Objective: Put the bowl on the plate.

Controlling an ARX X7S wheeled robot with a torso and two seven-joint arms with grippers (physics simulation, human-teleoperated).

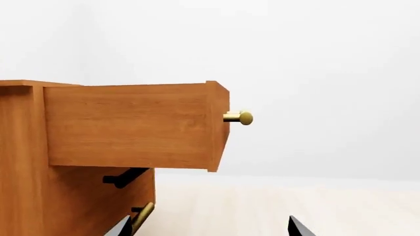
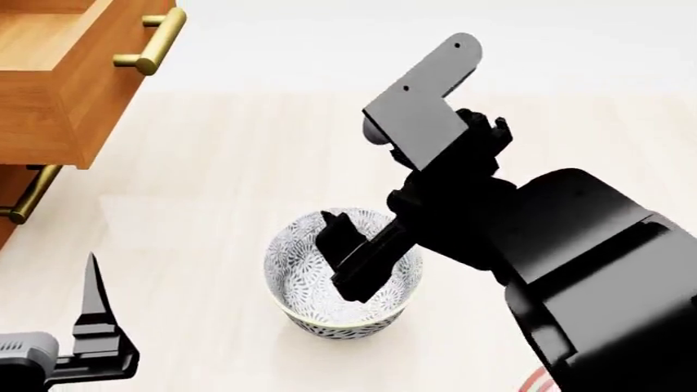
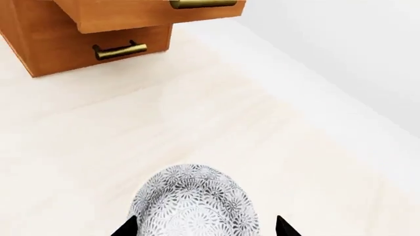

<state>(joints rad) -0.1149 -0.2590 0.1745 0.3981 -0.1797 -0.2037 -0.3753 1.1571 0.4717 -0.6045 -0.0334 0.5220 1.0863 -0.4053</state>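
The right end effector (image 2: pixel 351 260) hangs over the bowl (image 2: pixel 343 282), its fingers reaching down toward the rim. In the right wrist view the two fingertips sit spread on either side of the bowl, so the end effector reads as open, not yet gripping. The bowl stands upright on the pale counter (image 2: pixel 218 163). To grasp well, one finger should go inside the wall and one outside before closing. Only a red-ringed sliver of the plate (image 2: pixel 536 380) shows. The left end effector (image 2: pixel 93 327) idles; it reads as open. Farther off, the drawer (image 2: pixel 65 73) stands pulled out.
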